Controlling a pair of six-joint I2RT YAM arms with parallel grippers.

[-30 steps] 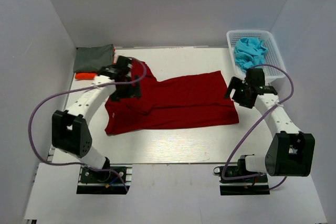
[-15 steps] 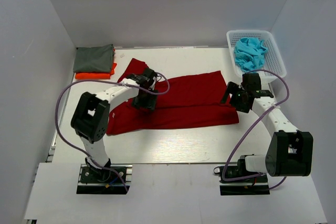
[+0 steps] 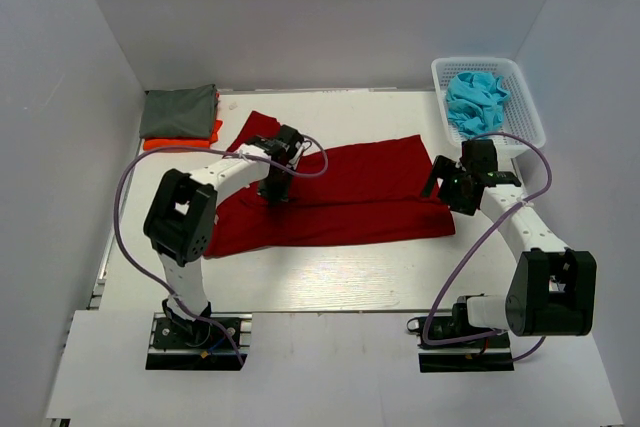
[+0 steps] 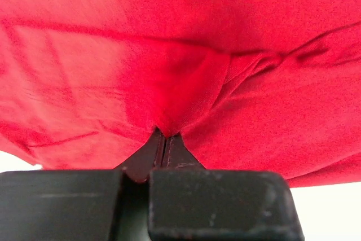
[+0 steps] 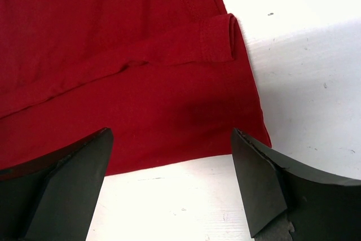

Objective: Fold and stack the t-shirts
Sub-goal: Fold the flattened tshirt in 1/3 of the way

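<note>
Top external: left gripper (image 3: 277, 179) has travelled from the far-left shoulder of the dark red t-shirt (image 3: 370, 197), 1 second ago, inward onto its body, and has dropped and closed on the cloth in the last 0.5 second. The shirt lies spread across the middle of the table (image 3: 330, 277), 1 sleeve still out at far left. Right gripper (image 3: 455, 185) has stayed at the shirt's right edge. Grey-green t-shirt (image 3: 178, 110) sits folded on the orange t-shirt (image 3: 190, 143), far left. Turquoise t-shirts (image 3: 474, 97) remain in the basket (image 3: 480, 61).

Left wrist: jaws clamped together on a pinch of red cloth.

Right wrist: jaws wide apart, empty, over the hem corner.

Assessment: first fold under way; release likely next.
</note>
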